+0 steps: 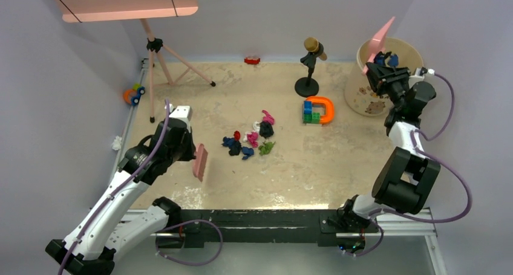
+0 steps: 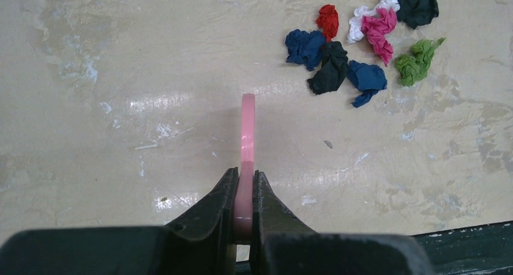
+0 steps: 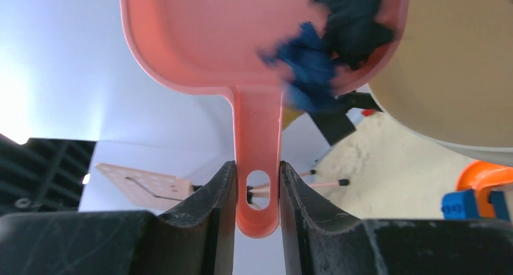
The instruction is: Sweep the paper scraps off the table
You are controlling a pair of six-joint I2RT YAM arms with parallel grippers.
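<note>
The left pincer point(image 2: 244, 189) is closed tight on the pink brush point(image 2: 247, 127) and holds it edge-on over the table point(image 2: 109, 136), its thin line pointing straight up the frame. The paper scraps point(image 2: 331, 69) lie bunched in the upper right of this wrist frame, apart from the brush, so I judge that the next stroke must carry the brush toward that side. The right pincer point(image 3: 257, 187) grips the handle of the dustpan point(image 3: 205, 39), tipped at the bin point(image 3: 460, 75) in the upper right of the top view, well apart from these scraps; the left arm is the nearer one
</note>
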